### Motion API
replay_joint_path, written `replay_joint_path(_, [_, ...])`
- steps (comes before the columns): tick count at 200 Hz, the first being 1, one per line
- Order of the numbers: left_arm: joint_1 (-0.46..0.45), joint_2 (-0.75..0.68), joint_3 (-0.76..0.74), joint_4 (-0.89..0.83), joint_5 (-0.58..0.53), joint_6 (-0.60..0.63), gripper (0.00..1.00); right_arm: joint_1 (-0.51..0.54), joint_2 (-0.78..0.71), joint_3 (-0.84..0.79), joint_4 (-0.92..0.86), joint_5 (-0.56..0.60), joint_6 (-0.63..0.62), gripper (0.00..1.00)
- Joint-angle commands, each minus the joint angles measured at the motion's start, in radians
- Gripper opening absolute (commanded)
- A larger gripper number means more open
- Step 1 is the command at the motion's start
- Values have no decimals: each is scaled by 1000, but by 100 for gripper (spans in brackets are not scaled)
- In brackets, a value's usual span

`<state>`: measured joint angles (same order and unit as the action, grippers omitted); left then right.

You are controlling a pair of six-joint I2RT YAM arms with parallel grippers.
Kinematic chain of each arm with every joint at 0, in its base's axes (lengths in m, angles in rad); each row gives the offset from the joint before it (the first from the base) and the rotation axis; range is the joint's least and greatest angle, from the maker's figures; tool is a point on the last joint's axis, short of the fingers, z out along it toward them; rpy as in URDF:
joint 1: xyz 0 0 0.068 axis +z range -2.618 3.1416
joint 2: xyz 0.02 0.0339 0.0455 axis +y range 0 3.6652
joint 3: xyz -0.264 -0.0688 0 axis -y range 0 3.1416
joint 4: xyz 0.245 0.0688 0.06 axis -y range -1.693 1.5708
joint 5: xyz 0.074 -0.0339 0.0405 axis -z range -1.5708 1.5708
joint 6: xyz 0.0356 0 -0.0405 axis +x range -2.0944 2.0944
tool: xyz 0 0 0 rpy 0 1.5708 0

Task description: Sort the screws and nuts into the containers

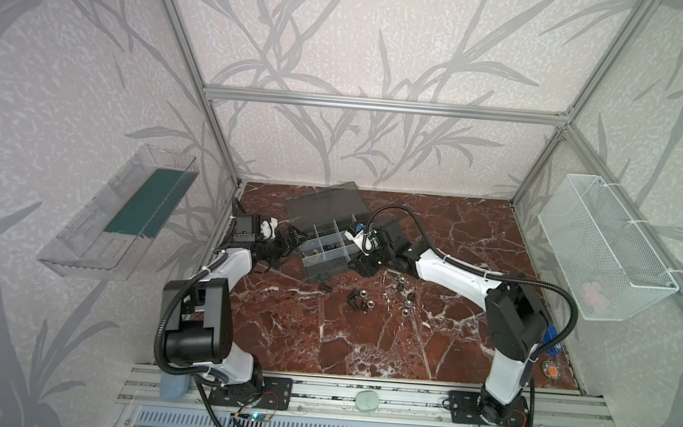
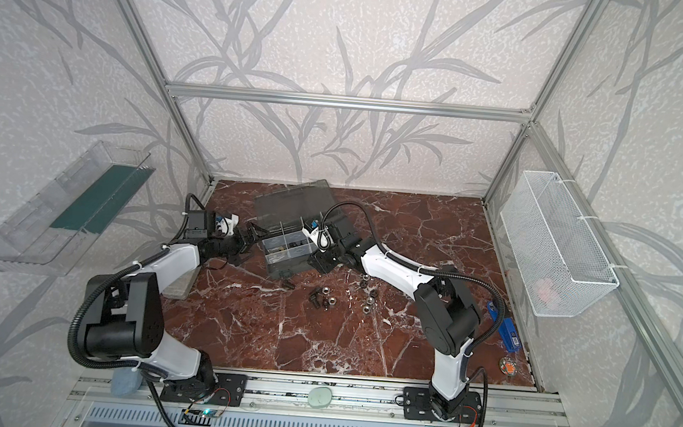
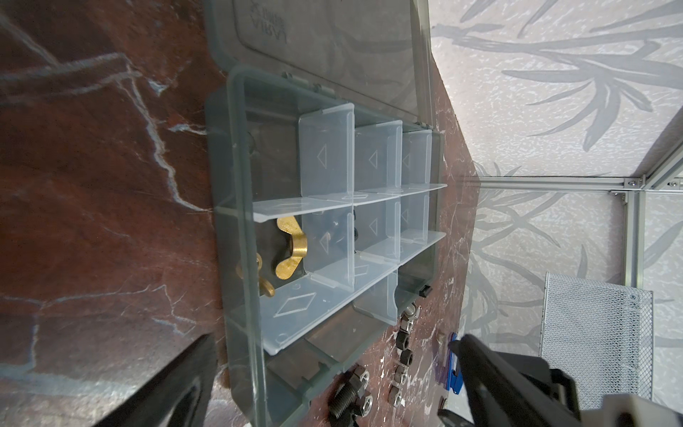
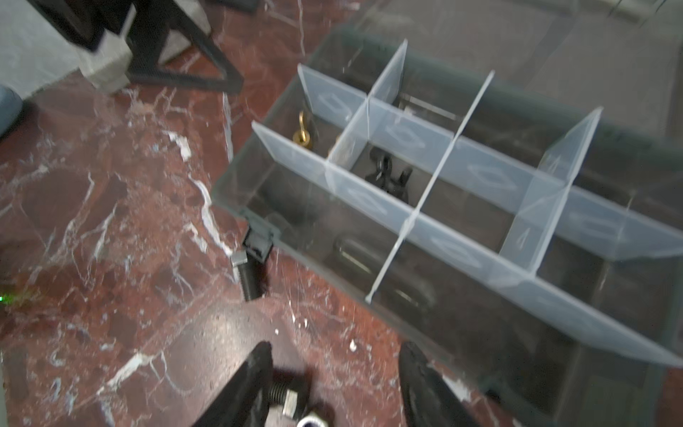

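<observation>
The dark grey organizer case (image 1: 331, 245) lies open, and its containers (image 4: 462, 177) are cells behind clear dividers. One cell holds a brass wing nut (image 3: 292, 247), another holds black pieces (image 4: 388, 173). Loose screws (image 1: 354, 302) and nuts (image 1: 408, 298) lie on the table in front of the case. One black screw (image 4: 247, 275) rests by the case latch. My left gripper (image 3: 332, 340) is wide open astride the case's left end. My right gripper (image 4: 334, 355) hangs open at the case's front right corner. A screw with a nut (image 4: 284, 399) lies on the table below its fingers.
The smoky lid (image 1: 324, 200) is folded back behind the case. A white mesh basket (image 1: 604, 247) hangs on the right wall and a clear tray (image 1: 119, 213) on the left wall. A blue object (image 2: 507, 332) and a small round thing (image 2: 508, 366) lie at the table's right edge.
</observation>
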<state>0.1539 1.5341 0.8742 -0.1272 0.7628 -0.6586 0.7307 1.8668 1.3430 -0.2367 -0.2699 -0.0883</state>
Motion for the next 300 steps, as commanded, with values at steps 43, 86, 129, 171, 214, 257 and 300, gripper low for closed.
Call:
replay_joint_path(43, [5,-6,-2,-8,0,-13,99,-1,-41,-64,-188,-3,91,55])
replay_joint_path(86, [4,-11,-2,-12,0,-12,99,32,5,-36,-262,21,113,50])
replay_joint_path(129, [4,-12,-4,-12,2,-13,100,79,43,-24,-278,20,143,48])
replay_joint_path(171, [5,-14,-7,-12,5,-11,99,114,76,-3,-300,23,160,45])
replay_joint_path(214, [4,-13,-9,-10,6,-10,100,122,91,2,-316,45,158,40])
replay_joint_path(257, [4,-13,-10,-9,6,-9,100,122,98,7,-319,57,150,38])
replay_joint_path(300, [5,-12,-9,-8,5,-9,100,122,117,16,-328,58,145,32])
